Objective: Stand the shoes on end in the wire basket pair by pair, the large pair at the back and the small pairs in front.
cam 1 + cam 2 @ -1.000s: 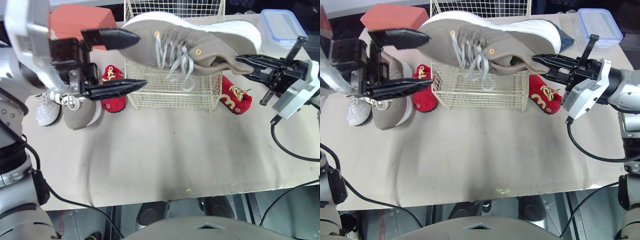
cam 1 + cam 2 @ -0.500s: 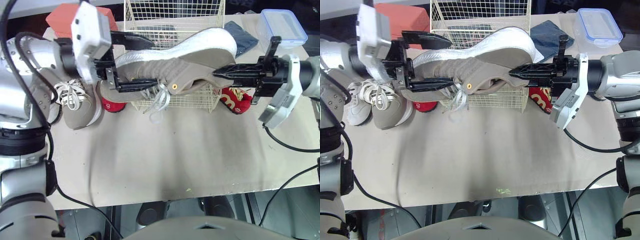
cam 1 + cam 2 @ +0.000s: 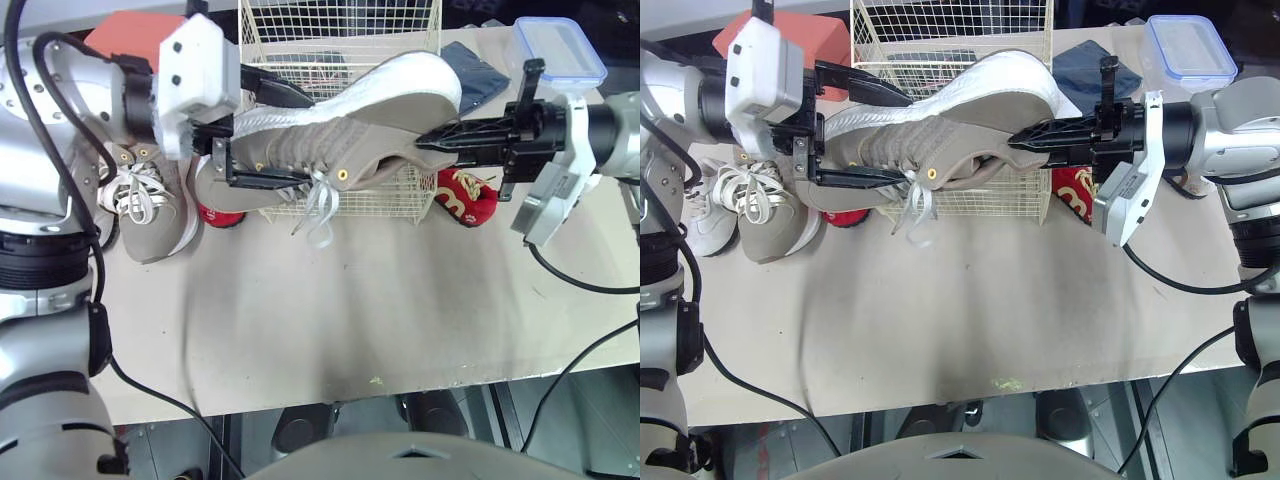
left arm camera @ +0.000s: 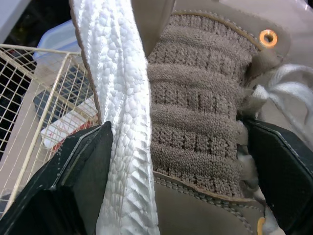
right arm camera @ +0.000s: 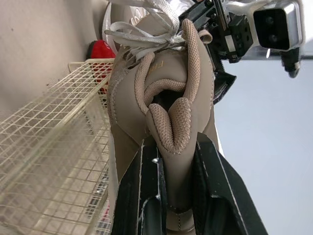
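- The left gripper (image 3: 303, 138) was open across the forefoot of the large taupe knit sneaker with a white sole (image 3: 370, 120), one black finger on the sole and one on the upper.
- The right gripper (image 3: 430, 142) was pinched on the sneaker's padded heel collar.
- Both forearms reached in level from opposite sides, fingers pointing at each other.
- The sneaker hung between them on its side, above the front wall of the cream wire basket (image 3: 390, 198), with its laces dangling.
- Its taupe mate (image 3: 150, 215) and the small red shoes (image 3: 465, 195) lay on the table beside the basket.
- Judged step: carrying in the first large shoe.
- The next move called for closing the left gripper on the shoe and letting go with the right.
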{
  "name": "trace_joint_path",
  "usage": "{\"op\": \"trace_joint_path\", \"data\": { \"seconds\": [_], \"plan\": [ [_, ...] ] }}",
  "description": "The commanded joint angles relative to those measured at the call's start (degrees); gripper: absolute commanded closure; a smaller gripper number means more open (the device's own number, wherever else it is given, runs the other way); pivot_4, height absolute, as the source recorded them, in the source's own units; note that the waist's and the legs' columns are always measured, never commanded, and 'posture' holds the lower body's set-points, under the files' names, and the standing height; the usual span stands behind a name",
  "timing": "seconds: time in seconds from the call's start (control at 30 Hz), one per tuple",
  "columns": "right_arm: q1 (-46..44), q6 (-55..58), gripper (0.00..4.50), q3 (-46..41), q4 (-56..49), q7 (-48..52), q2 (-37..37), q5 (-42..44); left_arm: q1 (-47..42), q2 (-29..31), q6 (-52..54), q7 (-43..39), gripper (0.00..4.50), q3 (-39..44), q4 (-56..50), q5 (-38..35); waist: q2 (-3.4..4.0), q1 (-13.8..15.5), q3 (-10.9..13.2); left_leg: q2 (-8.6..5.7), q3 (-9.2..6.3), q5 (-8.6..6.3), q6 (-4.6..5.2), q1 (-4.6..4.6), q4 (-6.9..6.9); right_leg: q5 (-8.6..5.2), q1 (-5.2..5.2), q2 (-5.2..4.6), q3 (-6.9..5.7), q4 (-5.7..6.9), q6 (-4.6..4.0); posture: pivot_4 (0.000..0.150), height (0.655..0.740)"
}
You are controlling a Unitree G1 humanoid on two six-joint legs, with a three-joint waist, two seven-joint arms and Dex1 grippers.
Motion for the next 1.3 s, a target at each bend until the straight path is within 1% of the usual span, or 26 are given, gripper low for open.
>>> {"op": "trace_joint_path", "data": {
  "seconds": [0.03,0.13,0.17,0.2,0.27,0.33,0.4,0.43,0.47,0.5,0.57,0.6,0.67,0.77,0.9,1.17,1.3],
  "plan": [
    [-3.4,2.0,4.47,-0.9,-3.4,-0.4,1.0,2.2,0.0,-1.8,-1.2,-4.1,0.0,-5.7,0.2,2.0,0.01,0.0,0.0,0.0,0.0,0.0,0.0,0.0,0.0,0.0,0.0,0.0,0.0,0.01,0.0,0.15,0.74],
    [-3.9,2.8,4.5,-1.5,-4.4,-0.3,1.5,2.3,-0.7,-2.7,-2.5,-4.9,0.68,-6.3,1.3,4.0,0.01,0.0,0.0,0.0,0.0,0.0,0.0,0.01,0.02,0.0,0.0,0.0,0.0,0.01,0.0,0.15,0.74],
    [-4.0,2.8,4.5,-1.6,-4.6,-0.4,1.6,2.2,-0.9,-2.9,-2.8,-5.3,1.03,-6.4,1.6,4.5,0.01,-0.1,0.0,0.0,0.0,0.0,0.0,0.01,0.03,0.0,0.0,0.0,0.0,0.01,0.0,0.15,0.74],
    [-4.1,2.8,4.5,-1.8,-4.9,-0.4,1.8,2.2,-1.0,-3.0,-2.9,-5.7,1.5,-6.5,1.8,4.8,0.02,-0.2,0.0,0.0,0.0,0.0,0.0,0.01,0.03,0.0,0.0,0.0,0.0,0.02,0.0,0.15,0.74],
    [-4.0,2.6,4.5,-2.1,-5.4,-0.5,1.8,2.1,-1.1,-3.2,-3.3,-6.2,2.22,-6.5,2.1,5.4,0.02,-0.2,0.0,0.0,0.0,0.0,0.0,0.02,0.03,0.0,0.0,0.0,0.0,0.03,0.0,0.15,0.74],
    [-4.0,2.4,4.5,-2.5,-5.7,-0.8,1.9,2.0,-1.1,-3.4,-3.4,-6.5,2.8,-6.3,2.2,5.8,0.03,-0.2,0.0,0.0,0.0,0.0,0.0,0.03,0.03,0.0,-0.01,0.0,0.0,0.04,0.0,0.15,0.74],
    [-3.9,2.2,4.5,-2.9,-5.8,-1.0,1.9,1.9,-1.1,-3.6,-3.4,-7.0,3.5,-6.2,2.2,6.0,0.03,-0.2,0.0,0.0,0.0,0.0,0.0,0.03,0.03,0.0,-0.02,0.0,0.0,0.04,0.0,0.15,0.74],
    [-3.9,2.1,4.5,-3.1,-5.9,-1.2,1.9,1.9,-1.1,-3.7,-3.3,-7.2,3.75,-6.1,2.0,5.9,0.02,-0.2,0.0,0.0,0.0,0.0,0.0,0.03,0.03,0.0,-0.01,-0.01,0.0,0.03,0.0,0.15,0.74],
    [-3.9,2.2,4.5,-3.4,-5.9,-1.3,1.8,1.9,-1.1,-3.9,-3.3,-7.2,3.8,-5.9,2.0,5.8,0.0,-0.1,-0.1,0.0,0.0,0.0,0.0,0.03,0.04,0.0,-0.01,-0.02,-0.01,0.03,0.0,0.15,0.74],
    [-3.8,2.1,3.59,-3.7,-5.9,-1.4,1.7,1.8,-1.1,-4.2,-3.2,-7.2,3.87,-5.6,2.0,5.6,0.0,-0.1,-0.1,0.0,-0.02,0.0,0.0,0.03,0.09,0.0,-0.01,-0.02,-0.06,0.01,0.0,0.15,0.74],
    [-3.6,2.2,2.87,-4.4,-5.6,-1.8,1.6,1.8,-1.2,-4.7,-2.8,-6.8,3.87,-5.1,2.0,5.3,0.0,-0.1,-0.1,-0.01,-0.02,0.0,0.0,0.02,0.12,0.0,0.0,-0.03,-0.06,0.01,0.0,0.15,0.74],
    [-3.6,2.4,2.31,-5.1,-5.3,-2.3,1.7,1.9,-1.1,-4.9,-2.7,-6.4,3.87,-4.6,2.2,5.1,0.0,-0.1,-0.1,-0.01,-0.01,0.0,0.0,0.02,0.13,0.0,0.01,-0.03,-0.06,0.02,0.0,0.15,0.74],
    [-3.9,2.8,1.56,-6.6,-4.6,-3.6,2.1,2.0,-1.2,-5.2,-2.6,-5.9,3.89,-3.4,2.6,4.7,0.0,-0.1,-0.1,-0.01,-0.02,0.0,0.0,0.02,0.13,0.0,0.0,-0.03,-0.07,0.02,0.0,0.15,0.74],
    [-4.2,3.4,0.02,-8.2,-3.6,-5.2,2.4,1.9,-1.5,-5.7,-2.5,-4.9,3.89,-2.1,3.4,4.5,0.0,0.0,-0.1,-0.01,-0.02,0.0,0.0,0.02,0.14,0.0,0.0,-0.03,-0.08,0.03,0.0,0.15,0.74],
    [-3.9,5.5,0.0,-10.3,-1.9,-7.6,2.7,2.1,-2.4,-7.2,-4.5,-2.9,3.95,0.0,5.8,5.1,-0.01,0.2,0.0,-0.02,-0.02,0.0,0.0,0.01,0.16,0.0,0.0,-0.04,-0.1,0.02,0.0,0.15,0.74],
    [-1.4,9.4,0.0,-12.1,-1.9,-10.4,3.2,2.5,-3.9,-9.2,-12.7,-0.1,3.99,1.9,13.3,7.4,-0.01,0.4,0.0,-0.02,-0.05,0.0,0.0,-0.09,0.27,0.0,-0.01,-0.07,-0.19,0.02,0.0,0.15,0.74],
    [0.5,11.8,0.0,-12.4,-3.2,-11.0,3.8,3.9,-4.7,-9.5,-18.3,-1.1,3.99,1.8,18.9,8.6,-0.01,0.3,0.0,-0.03,-0.04,0.0,0.0,-0.1,0.33,0.0,0.0,-0.07,-0.19,0.11,0.0,0.15,0.74]
  ]
}}
